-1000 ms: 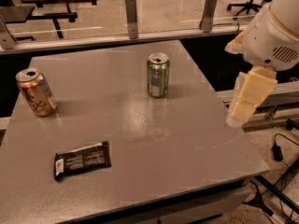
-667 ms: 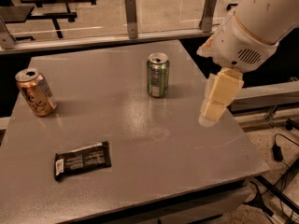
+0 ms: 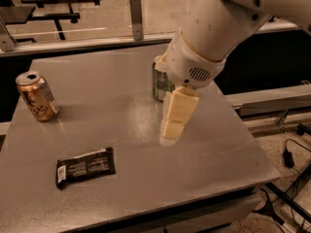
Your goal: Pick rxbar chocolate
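The rxbar chocolate (image 3: 85,167), a flat black-wrapped bar with small white print and a white patch at its left end, lies flat on the grey table (image 3: 97,106) near the front left. My gripper (image 3: 168,140) hangs on the white arm over the table's middle, to the right of the bar and well apart from it. It holds nothing that I can see.
A green can (image 3: 162,84) stands upright at the back middle, partly hidden behind my arm. An orange-gold can (image 3: 37,95) stands near the left edge. The table's right and front edges drop off to the floor with cables.
My arm has swung left from beyond the table's right edge to over its middle, in front of the green can. The bar and cans have not moved.
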